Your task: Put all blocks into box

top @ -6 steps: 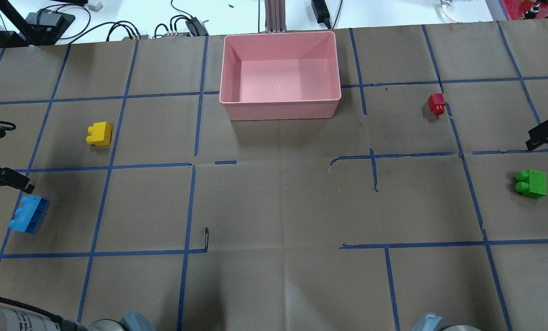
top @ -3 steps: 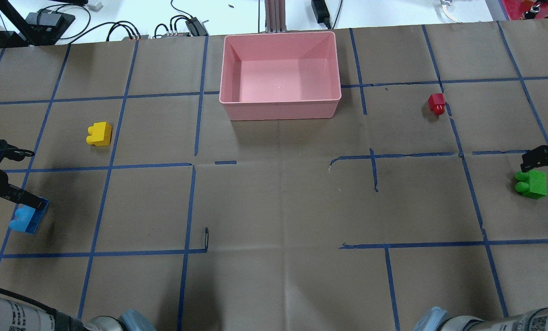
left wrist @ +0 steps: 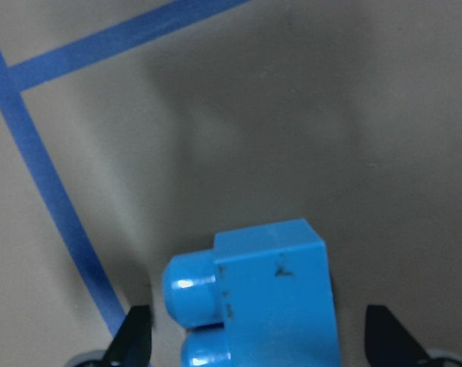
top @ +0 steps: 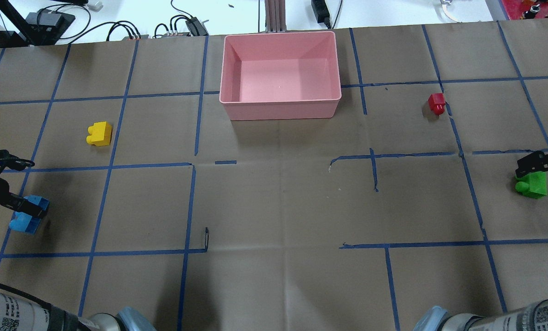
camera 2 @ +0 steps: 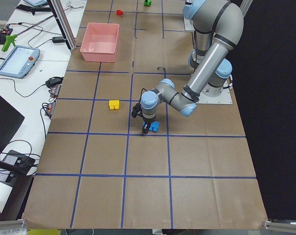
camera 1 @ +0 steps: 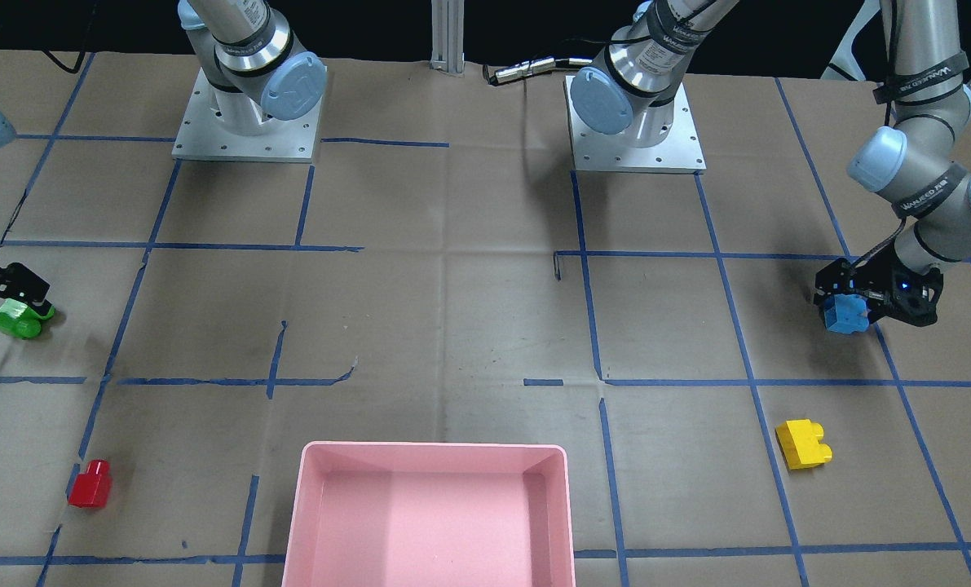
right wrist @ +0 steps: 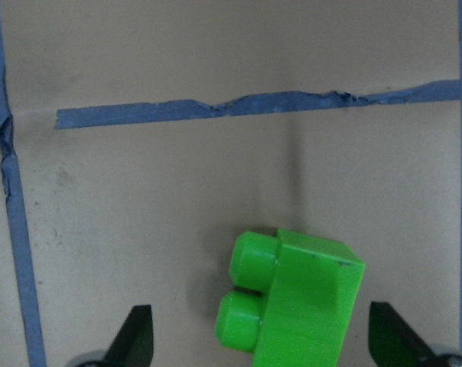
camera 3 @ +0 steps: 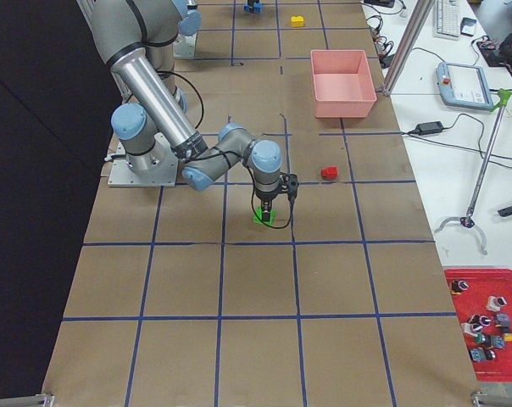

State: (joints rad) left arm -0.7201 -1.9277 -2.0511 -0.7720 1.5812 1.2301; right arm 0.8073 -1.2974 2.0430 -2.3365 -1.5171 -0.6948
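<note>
**Both grippers straddle a block, fingers spread**

The left gripper (left wrist: 261, 336) is down over the blue block (left wrist: 273, 298). Its fingers (left wrist: 137, 336) are spread wide, one on each side of the block, and a strip of table shows between each tip and the plastic. The block lies on its side with its round studs pointing sideways. Only two studs show in the wrist view, where the lower edge cuts the block off. It sits far out on the table's left side, nearer the robot than the yellow block (top: 100, 134).

The right gripper (right wrist: 263, 332) is likewise open around the green block (right wrist: 300, 306). One fingertip (right wrist: 138, 330) stands well off the stud side and the other is just beside the flat end. This block also lies on its side, its two studs pointing sideways, on the table's right side. The red block (top: 437, 103) lies farther off on that side.

The box (top: 280, 109) stands at the far middle, well apart from all four blocks.
</note>
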